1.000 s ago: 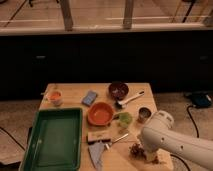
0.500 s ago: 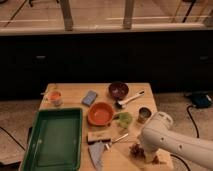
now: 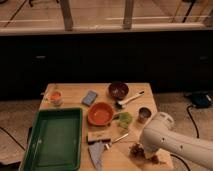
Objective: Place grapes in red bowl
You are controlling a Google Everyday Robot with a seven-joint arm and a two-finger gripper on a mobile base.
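The grapes [image 3: 136, 149] are a dark reddish-brown bunch lying on the table's front right part, partly hidden by my arm. More dark bits show at the arm's other side [image 3: 155, 160]. The red bowl [image 3: 100, 114] stands at the table's middle, up and to the left of the grapes, and looks empty. My white arm [image 3: 162, 140] comes in from the lower right. My gripper [image 3: 146, 154] is down at the grapes, mostly hidden under the arm's wrist.
A green tray [image 3: 35, 145] fills the table's left front. There are also a dark brown bowl [image 3: 118, 90], a blue sponge [image 3: 90, 97], an orange cup [image 3: 55, 97], a brush [image 3: 131, 99], a small metal cup [image 3: 144, 114], a green object [image 3: 124, 119], a wooden block [image 3: 99, 136] and a grey cloth [image 3: 96, 153].
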